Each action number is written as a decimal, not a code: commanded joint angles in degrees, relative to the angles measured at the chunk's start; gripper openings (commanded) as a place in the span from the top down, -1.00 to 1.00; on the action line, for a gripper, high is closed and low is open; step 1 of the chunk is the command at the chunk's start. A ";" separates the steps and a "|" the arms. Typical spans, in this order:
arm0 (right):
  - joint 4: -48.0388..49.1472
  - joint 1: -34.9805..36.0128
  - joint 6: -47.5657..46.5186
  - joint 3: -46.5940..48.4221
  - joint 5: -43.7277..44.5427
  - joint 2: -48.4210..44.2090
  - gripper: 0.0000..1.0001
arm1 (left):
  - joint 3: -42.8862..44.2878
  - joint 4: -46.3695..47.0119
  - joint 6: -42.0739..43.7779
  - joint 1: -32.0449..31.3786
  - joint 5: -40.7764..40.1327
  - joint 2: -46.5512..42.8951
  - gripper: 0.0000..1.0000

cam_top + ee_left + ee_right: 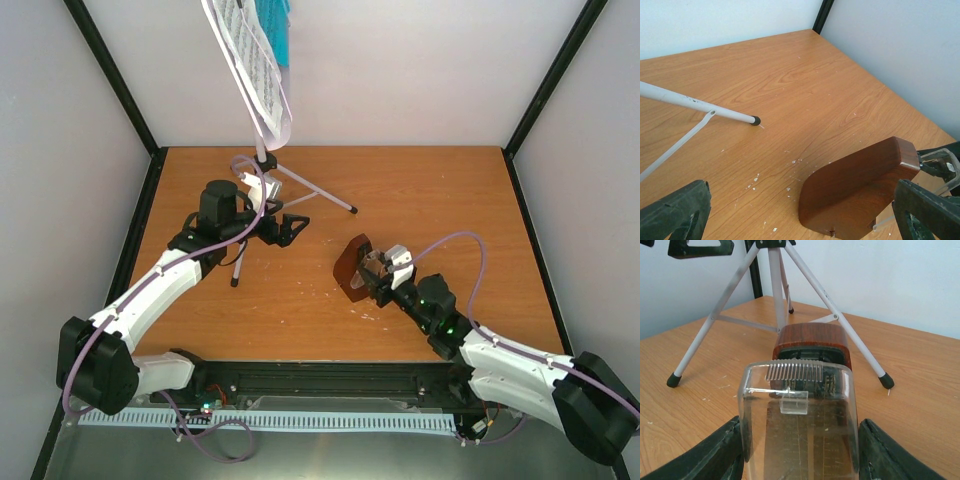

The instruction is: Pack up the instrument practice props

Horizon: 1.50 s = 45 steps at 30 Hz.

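The music stand rises on its white tripod at the table's back left. White sheet music and a teal booklet rest on its desk. The brown metronome stands upright mid-table, base down on the wood. My right gripper is shut on the metronome's clear cover, a finger on each side. My left gripper stands open beside the tripod legs, apart from the metronome. In the left wrist view, the metronome's base shows ahead and a tripod leg lies to the left.
White walls with black corner posts enclose the wooden table. Small white specks dot the wood near the metronome. The tripod's feet spread across the back-left area.
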 commanded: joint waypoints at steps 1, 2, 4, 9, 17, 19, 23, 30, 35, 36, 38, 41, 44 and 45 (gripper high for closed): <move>3.59 0.63 -1.35 -0.59 1.17 1.64 0.12 | 0.76 0.63 0.65 0.22 0.57 -0.67 -0.99; 3.70 0.63 -1.61 -0.63 1.26 1.81 0.12 | 0.72 0.62 0.65 0.22 0.67 -0.67 -0.99; 3.67 0.63 -1.99 -0.63 1.53 1.95 0.12 | 0.73 0.56 0.72 0.22 0.62 -0.76 -0.99; 3.66 0.63 -2.56 -0.66 1.76 2.29 0.12 | 0.71 0.54 0.91 0.22 0.17 -1.15 -0.99; 3.59 0.62 -3.05 -0.10 1.39 3.44 0.11 | 0.80 0.39 0.78 0.22 0.56 -1.28 -0.99; 3.80 0.63 -2.74 -0.13 1.09 3.47 0.11 | 0.80 0.39 0.89 0.22 0.47 -1.29 -0.99; 3.99 0.63 -3.10 -0.13 1.00 3.79 0.11 | 0.71 0.22 0.97 0.22 0.01 -1.08 -0.99; 4.31 0.63 -3.28 -0.32 1.21 6.15 0.11 | 0.87 0.23 1.00 0.22 0.12 -0.85 -0.99; 6.14 0.62 -2.32 -0.66 1.37 9.09 0.10 | 1.13 -0.19 0.68 0.22 0.74 -2.09 -0.99; 6.26 0.63 -2.02 -0.59 1.45 9.42 0.10 | 0.81 0.29 0.39 0.22 1.15 -2.58 -0.99; 6.30 0.63 -1.72 -0.60 1.90 9.73 0.10 | 0.43 0.84 -0.11 0.22 1.89 -3.03 -0.99; 6.19 0.63 -1.67 -0.68 2.48 9.86 0.09 | 0.52 0.68 -0.24 0.22 2.31 -2.43 -0.99; 6.00 0.63 -1.57 -0.74 2.40 10.29 0.04 | 0.79 0.41 0.05 0.22 1.76 -1.84 -0.99; 5.75 0.63 -1.58 -0.62 2.26 10.34 0.03 | 0.80 0.36 0.21 0.22 1.42 -1.72 -0.99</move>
